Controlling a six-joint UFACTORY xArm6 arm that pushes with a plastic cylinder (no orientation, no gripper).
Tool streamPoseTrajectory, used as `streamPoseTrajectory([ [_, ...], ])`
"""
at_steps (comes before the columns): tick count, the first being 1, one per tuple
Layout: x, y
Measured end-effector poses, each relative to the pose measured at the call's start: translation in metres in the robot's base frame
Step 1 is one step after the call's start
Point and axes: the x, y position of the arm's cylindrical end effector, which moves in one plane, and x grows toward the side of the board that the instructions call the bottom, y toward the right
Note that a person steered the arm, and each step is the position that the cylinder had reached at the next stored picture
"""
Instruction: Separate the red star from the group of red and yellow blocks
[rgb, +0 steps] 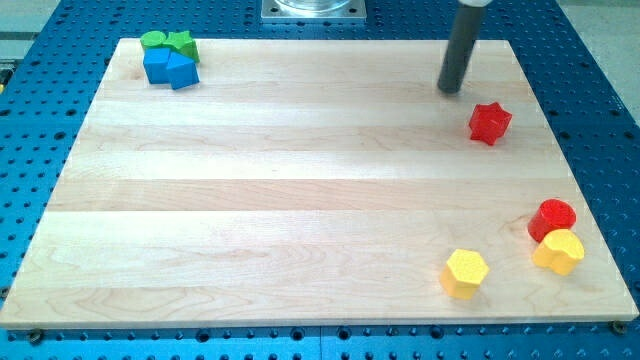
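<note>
The red star (490, 122) lies alone on the wooden board (300, 200) at the view's upper right. My tip (452, 90) rests on the board just to the upper left of the star, a small gap apart from it. A red round block (552, 218) sits at the view's lower right, touching a yellow heart-like block (559, 251) below it. A yellow hexagon block (465, 272) lies to their left, apart from them.
At the view's top left corner of the board a green round block (153, 40) and a green star (182, 43) sit against two blue blocks (168, 68). The blue perforated table (40, 150) surrounds the board.
</note>
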Motion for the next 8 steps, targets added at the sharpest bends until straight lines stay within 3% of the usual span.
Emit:
streamPoseTrajectory([
  [1, 0.023, 0.066],
  [2, 0.083, 0.072],
  [3, 0.112, 0.057],
  [4, 0.099, 0.026],
  [5, 0.052, 0.007],
  [8, 0.042, -0.09],
])
